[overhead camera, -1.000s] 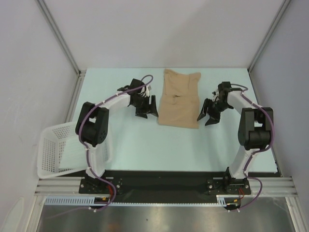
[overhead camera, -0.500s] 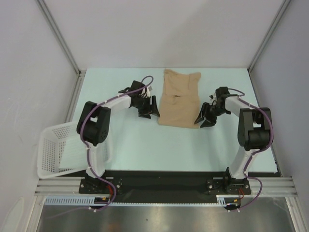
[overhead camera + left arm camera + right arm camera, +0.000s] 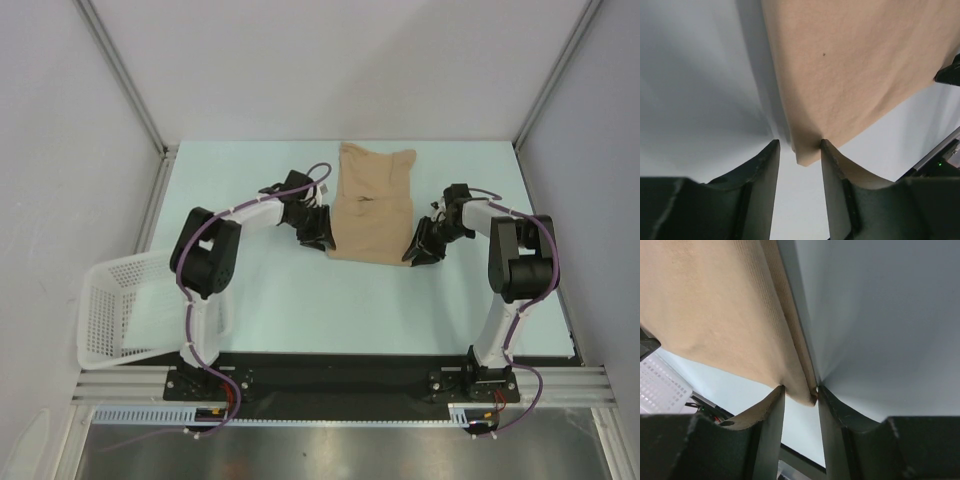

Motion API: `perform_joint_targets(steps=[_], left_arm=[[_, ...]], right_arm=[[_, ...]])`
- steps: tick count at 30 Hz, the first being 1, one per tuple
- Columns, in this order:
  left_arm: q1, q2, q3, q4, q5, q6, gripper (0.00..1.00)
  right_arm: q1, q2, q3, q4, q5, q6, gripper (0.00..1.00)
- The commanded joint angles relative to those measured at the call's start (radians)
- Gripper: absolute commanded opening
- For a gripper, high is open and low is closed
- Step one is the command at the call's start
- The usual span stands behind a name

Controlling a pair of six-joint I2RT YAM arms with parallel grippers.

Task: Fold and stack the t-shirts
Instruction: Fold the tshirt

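Note:
A folded tan t-shirt (image 3: pixel 372 205) lies flat mid-table, long side running away from the arms. My left gripper (image 3: pixel 322 240) is at its near left corner. In the left wrist view the left gripper (image 3: pixel 797 147) straddles that corner of the t-shirt (image 3: pixel 850 75); one fingertip (image 3: pixel 824 146) touches the cloth, the other stands clear of it. My right gripper (image 3: pixel 413 253) is at the near right corner. In the right wrist view the right gripper (image 3: pixel 800 388) has the hemmed corner of the t-shirt (image 3: pixel 715 305) between its fingertips, jaws still apart.
A white lattice basket (image 3: pixel 110 310) lies tipped off the table's near left edge, beside the left arm's base. Metal frame posts and grey walls bound the table at the back and on both sides.
Both grippers have slid inward from beside the shirt onto its near corners. Their jaws have narrowed around the cloth. The shirt has not moved.

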Motion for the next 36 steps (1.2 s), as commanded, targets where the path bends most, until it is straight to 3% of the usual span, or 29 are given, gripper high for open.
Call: perform_joint_targets(steps=[1,4,5,6,7,9,14,21,27,28,29,32,34,36], left_arm=[[-0.005,0.01,0.007,0.011,0.029,0.001,0.43],[-0.008,0.041,0.021,0.008,0.041,-0.006,0.27],[-0.007,0.051,0.024,-0.003,0.042,-0.002,0.22],[-0.008,0.054,0.029,-0.009,0.042,0.001,0.07],[-0.008,0.056,0.029,-0.015,0.039,0.002,0.0],[-0.011,0.039,0.0,-0.017,0.035,0.005,0.0],[-0.036,-0.034,-0.125,0.031,0.026,-0.028,0.0],[-0.131,-0.284,-0.446,0.138,0.02,-0.127,0.0],[-0.254,-0.456,-0.617,0.178,-0.002,-0.22,0.01],[-0.261,-0.464,-0.623,0.175,-0.007,-0.223,0.05],[-0.263,-0.481,-0.625,0.152,-0.013,-0.22,0.27],[-0.26,-0.514,-0.567,0.067,-0.1,-0.156,0.65],[-0.243,-0.502,-0.507,0.002,-0.134,-0.107,0.69],[-0.208,-0.47,-0.426,-0.058,-0.148,-0.043,0.72]], right_arm=[[0.001,0.019,0.024,0.019,0.008,0.001,0.37],[0.003,0.039,0.028,0.021,-0.003,-0.002,0.24],[0.003,0.045,0.03,0.019,-0.006,-0.004,0.12],[0.003,0.045,0.028,0.011,-0.008,-0.005,0.09],[0.004,0.043,0.025,0.01,-0.005,-0.007,0.06],[0.009,0.022,0.012,-0.005,0.015,-0.01,0.0],[0.026,-0.071,-0.123,-0.028,0.086,0.01,0.0],[0.04,-0.328,-0.361,-0.073,0.113,0.062,0.0],[0.046,-0.516,-0.426,-0.177,0.166,0.105,0.12],[0.044,-0.53,-0.426,-0.191,0.176,0.11,0.15],[0.044,-0.552,-0.426,-0.209,0.173,0.104,0.2],[0.038,-0.567,-0.369,-0.246,0.219,0.07,0.45],[0.029,-0.555,-0.299,-0.248,0.223,0.047,0.62],[0.001,-0.496,-0.253,-0.207,0.174,0.01,0.69]])
